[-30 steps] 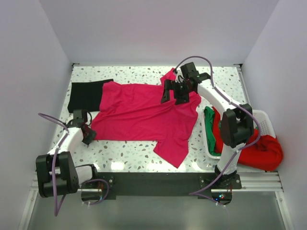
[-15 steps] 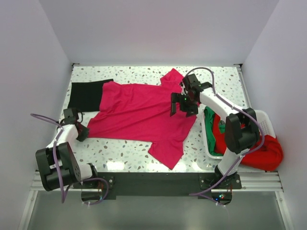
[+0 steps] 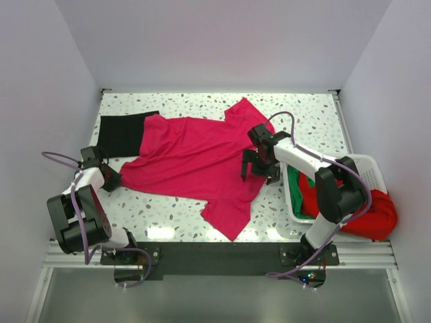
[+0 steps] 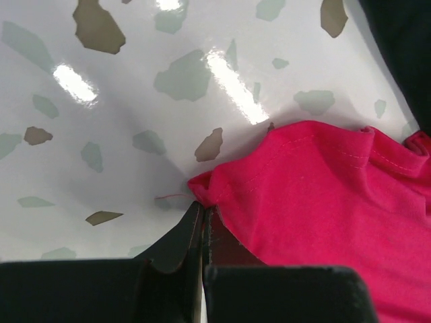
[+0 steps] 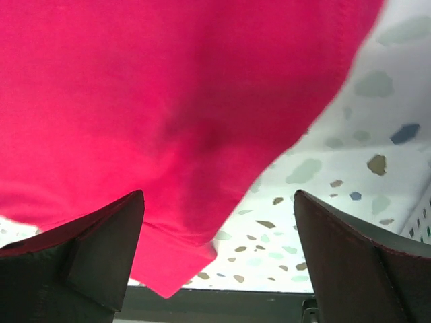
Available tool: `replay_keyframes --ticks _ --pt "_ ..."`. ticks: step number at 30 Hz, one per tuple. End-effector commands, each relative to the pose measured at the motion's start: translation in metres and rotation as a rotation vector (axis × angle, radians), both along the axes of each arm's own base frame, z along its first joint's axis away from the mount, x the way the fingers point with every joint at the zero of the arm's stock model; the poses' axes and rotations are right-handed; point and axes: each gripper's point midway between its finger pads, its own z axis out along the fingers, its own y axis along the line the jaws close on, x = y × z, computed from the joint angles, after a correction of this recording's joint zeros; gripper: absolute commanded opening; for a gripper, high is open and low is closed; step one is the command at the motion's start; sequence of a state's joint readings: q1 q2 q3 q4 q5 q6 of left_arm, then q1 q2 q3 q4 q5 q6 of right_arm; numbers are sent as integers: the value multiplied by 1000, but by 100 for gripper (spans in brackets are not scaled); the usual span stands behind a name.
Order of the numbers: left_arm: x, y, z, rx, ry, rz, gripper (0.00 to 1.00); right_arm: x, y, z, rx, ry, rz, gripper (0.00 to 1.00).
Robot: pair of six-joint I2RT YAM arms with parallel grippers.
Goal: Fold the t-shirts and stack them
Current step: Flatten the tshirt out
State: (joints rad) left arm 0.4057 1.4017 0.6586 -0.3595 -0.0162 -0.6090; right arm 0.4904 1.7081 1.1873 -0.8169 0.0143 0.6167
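Left gripper [image 4: 202, 219] pinches the magenta t-shirt [image 3: 195, 155] by one corner (right gripper [image 5: 217, 202] spread over its opposite edge); that thin bite may slip.

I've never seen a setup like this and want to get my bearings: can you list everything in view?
magenta-pink t-shirt: one, pink, spread flat mid-table
black t-shirt: one, black, folded, far left, the pink hem overlapping its edge
red t-shirt: one, red, in the basket, spilling over its near right side
green t-shirt: one, green, bunched at the basket's left side
basket: one, white lattice, right edge of the table
table: one, white with grey speckles
left hand: one, black, shut on the pink shirt's hem corner, at the left
right hand: one, black, open, over the pink shirt's right part
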Motion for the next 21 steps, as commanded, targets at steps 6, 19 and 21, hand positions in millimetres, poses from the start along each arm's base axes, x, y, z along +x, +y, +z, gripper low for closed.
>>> replay_keyframes --ticks 6,19,21 --pt "22 2 12 16 -64 -125 0 -7 -6 1 -55 -74 -143 95" --pt "18 -3 10 5 -70 -145 0 17 6 -32 -51 -95 -130 77" --pt "18 -4 9 -1 -70 -148 0 18 11 -34 -31 -96 -120 71"
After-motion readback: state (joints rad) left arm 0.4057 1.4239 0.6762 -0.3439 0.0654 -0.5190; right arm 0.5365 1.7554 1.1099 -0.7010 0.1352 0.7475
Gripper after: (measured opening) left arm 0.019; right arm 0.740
